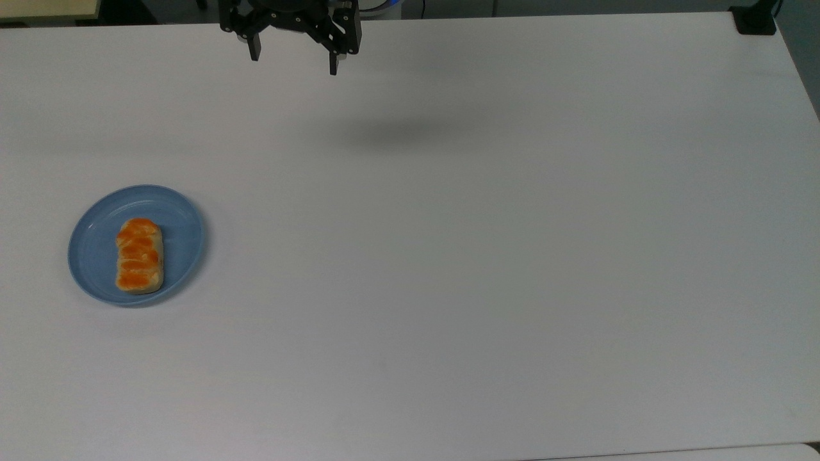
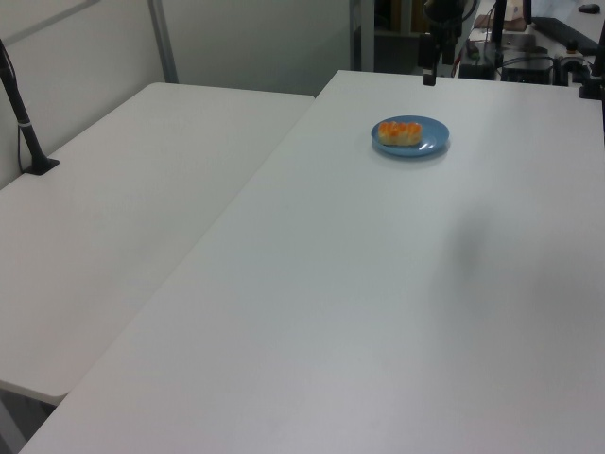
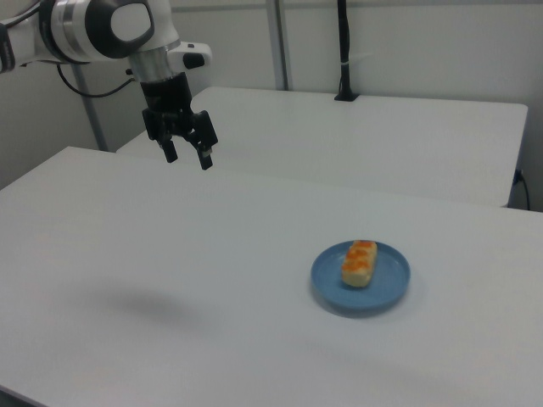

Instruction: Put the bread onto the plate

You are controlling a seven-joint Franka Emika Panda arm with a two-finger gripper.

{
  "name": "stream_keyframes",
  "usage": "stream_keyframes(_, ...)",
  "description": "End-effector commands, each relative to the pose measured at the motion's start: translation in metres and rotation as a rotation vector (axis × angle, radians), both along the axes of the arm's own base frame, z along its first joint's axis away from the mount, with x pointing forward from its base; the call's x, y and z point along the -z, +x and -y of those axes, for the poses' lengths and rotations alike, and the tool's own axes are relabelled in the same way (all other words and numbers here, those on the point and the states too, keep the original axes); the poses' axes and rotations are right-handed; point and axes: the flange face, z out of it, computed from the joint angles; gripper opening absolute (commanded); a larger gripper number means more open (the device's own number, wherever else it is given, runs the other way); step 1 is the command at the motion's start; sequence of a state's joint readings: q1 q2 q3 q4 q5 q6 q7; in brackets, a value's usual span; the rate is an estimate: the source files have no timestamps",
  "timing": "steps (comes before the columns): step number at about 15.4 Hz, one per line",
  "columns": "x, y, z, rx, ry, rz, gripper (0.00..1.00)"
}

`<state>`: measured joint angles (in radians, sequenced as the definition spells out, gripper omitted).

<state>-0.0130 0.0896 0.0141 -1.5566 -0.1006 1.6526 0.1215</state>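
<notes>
White table (image 1: 487, 256) spans the top view. Blue plate (image 1: 136, 244) at top view's left, approx mid-depth, flat on table. Black gripper (image 1: 293, 61) w/ fingers spread, holding nothing, raised above table's far edge, well apart from plate. Bread (image 1: 139, 255) lying in plate's middle, orange stripes up.

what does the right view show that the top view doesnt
Right view alone: the white arm above the gripper, a second white table behind, and a black pole standing on it.

Top view alone: a black clamp base at the table's far corner, on the top view's right.

Both: the bread lying on the blue plate, the open gripper held high and well apart from them, and its shadow on the main table.
</notes>
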Motion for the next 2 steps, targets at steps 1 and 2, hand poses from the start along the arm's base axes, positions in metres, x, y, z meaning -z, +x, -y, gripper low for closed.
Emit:
stream_keyframes(1, -0.0040, -0.0096, 0.0023, 0.002, 0.006, 0.005, 1.00)
stream_keyframes(2, -0.0046, -0.0091, 0.0032, 0.004, 0.006, 0.007, 1.00)
